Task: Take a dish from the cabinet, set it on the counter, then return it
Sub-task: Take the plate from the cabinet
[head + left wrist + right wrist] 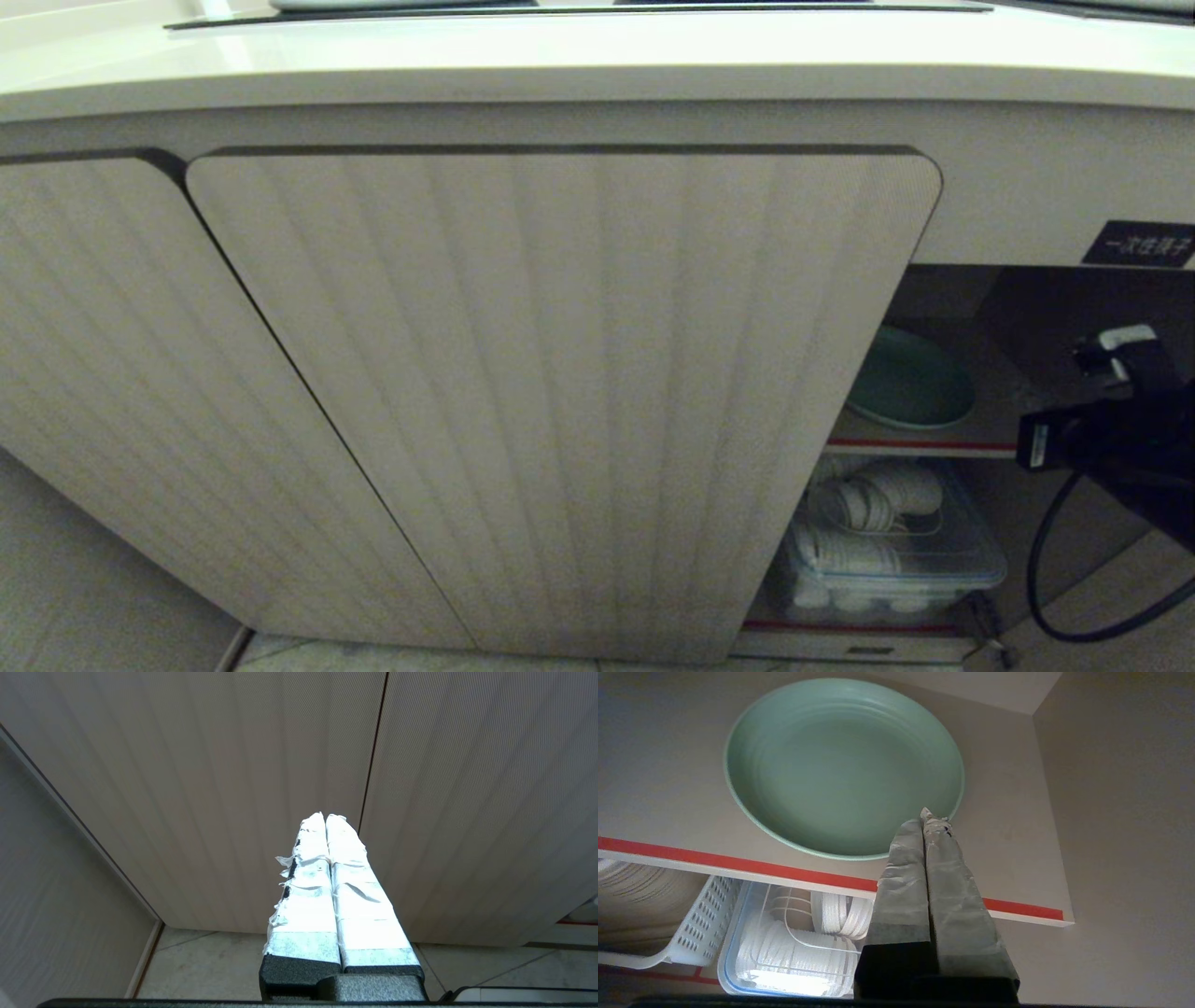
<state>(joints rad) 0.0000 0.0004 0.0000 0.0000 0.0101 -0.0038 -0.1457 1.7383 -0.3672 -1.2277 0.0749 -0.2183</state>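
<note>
The mint-green dish (843, 765) lies flat on the cabinet's red-edged inner shelf (738, 863); in the head view the dish (910, 383) shows past the edge of the ribbed cabinet door (560, 392). My right gripper (927, 816) is shut and empty, its taped tips in front of the dish's near right rim; whether they touch it I cannot tell. In the head view only the right arm's wrist (1116, 411) shows, at the open compartment. My left gripper (325, 817) is shut and empty, parked facing the closed cabinet doors. The cream counter (597, 56) runs above.
Below the shelf, a clear blue-rimmed bin (896, 560) holds stacks of white dishes, next to a white perforated basket (691, 919). A black label (1141, 245) is on the cabinet front. The compartment's side wall (1125, 835) stands close on the right. A black cable (1055, 579) hangs from the arm.
</note>
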